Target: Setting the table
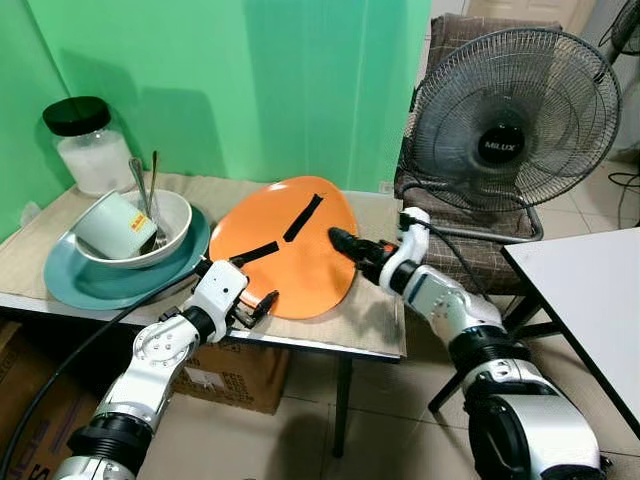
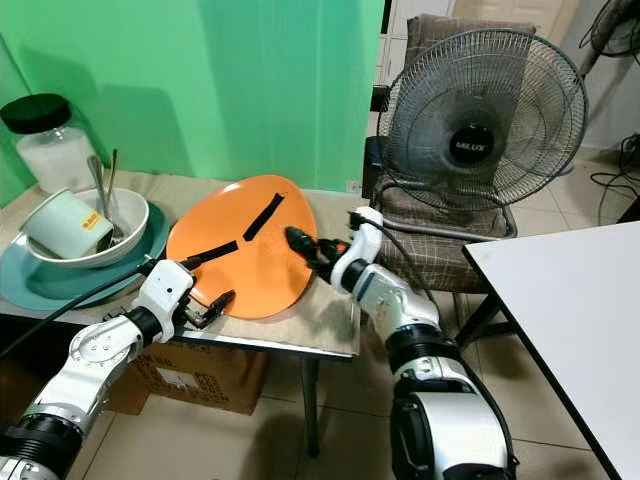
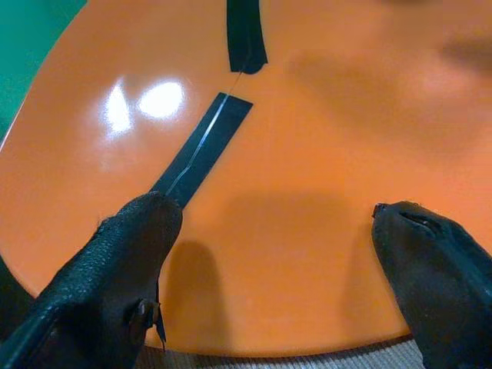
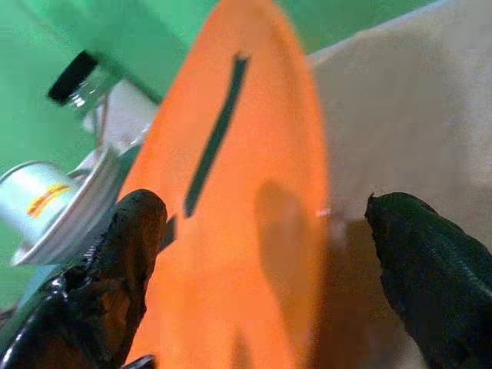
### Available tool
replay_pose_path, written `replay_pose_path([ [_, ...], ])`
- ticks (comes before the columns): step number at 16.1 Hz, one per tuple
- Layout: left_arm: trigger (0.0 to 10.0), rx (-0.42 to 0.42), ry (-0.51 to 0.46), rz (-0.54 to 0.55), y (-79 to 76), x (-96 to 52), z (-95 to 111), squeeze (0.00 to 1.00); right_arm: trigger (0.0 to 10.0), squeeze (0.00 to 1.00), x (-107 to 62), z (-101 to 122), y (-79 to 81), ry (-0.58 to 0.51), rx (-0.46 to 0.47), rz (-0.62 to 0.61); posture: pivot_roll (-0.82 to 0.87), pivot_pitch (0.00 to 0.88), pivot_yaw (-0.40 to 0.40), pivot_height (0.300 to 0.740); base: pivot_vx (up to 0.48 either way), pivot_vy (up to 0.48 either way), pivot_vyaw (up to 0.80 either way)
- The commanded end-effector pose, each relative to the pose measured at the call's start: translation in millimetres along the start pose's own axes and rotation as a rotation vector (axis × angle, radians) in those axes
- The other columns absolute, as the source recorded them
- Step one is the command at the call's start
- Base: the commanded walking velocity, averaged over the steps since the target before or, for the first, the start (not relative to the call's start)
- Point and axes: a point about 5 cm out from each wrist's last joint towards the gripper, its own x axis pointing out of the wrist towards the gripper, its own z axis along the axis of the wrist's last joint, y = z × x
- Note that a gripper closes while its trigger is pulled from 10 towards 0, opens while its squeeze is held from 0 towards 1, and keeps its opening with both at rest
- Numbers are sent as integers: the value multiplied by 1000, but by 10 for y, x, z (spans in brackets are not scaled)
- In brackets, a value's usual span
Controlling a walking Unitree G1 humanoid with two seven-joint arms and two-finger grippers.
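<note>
Barely begun — both the left gripper [image 1: 262, 301] and right gripper [image 1: 342, 240], fingers spread, straddle the orange plate [image 1: 300, 265]; dishes [image 1: 125, 245] remain stacked.

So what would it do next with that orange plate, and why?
Probably close the right end effector on the orange plate. Its open fingers straddle the plate's right rim, while the left end effector, also open, sits at the near edge. The plate looks tilted on the table, so neither grips it yet.
</note>
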Motion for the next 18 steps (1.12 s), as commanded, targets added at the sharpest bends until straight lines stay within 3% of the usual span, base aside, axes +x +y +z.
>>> replay_pose_path([
  [1,10000,-5,127,-61,-149,-40,-248,0,10000,0,60,-3,91,21,-22,58,-46,0,-22,740,0,0,0],
  [6,10000,5,116,-61,-131,-22,-225,0,10000,0,81,-215,83,105,53,65,-38,0,-26,740,0,0,0],
  [7,10000,6,115,-61,-129,-22,-224,0,8157,0,75,-242,71,112,75,58,-38,0,-26,740,0,0,0],
  [8,10000,8,114,-62,-129,-21,-224,0,3765,0,71,-261,62,113,94,54,-38,0,-26,740,0,0,0],
  [9,10000,10,113,-63,-128,-20,-222,0,1569,0,68,-269,59,110,114,57,-40,0,-23,740,0,0,0],
  [10,10000,11,112,-63,-128,-18,-218,0,0,0,62,-274,62,108,139,72,-40,0,-23,740,0,0,0],
  [18,10000,23,104,-60,-97,0,-189,0,0,0,60,-266,107,116,171,143,-41,0,-22,740,0,0,0],
])
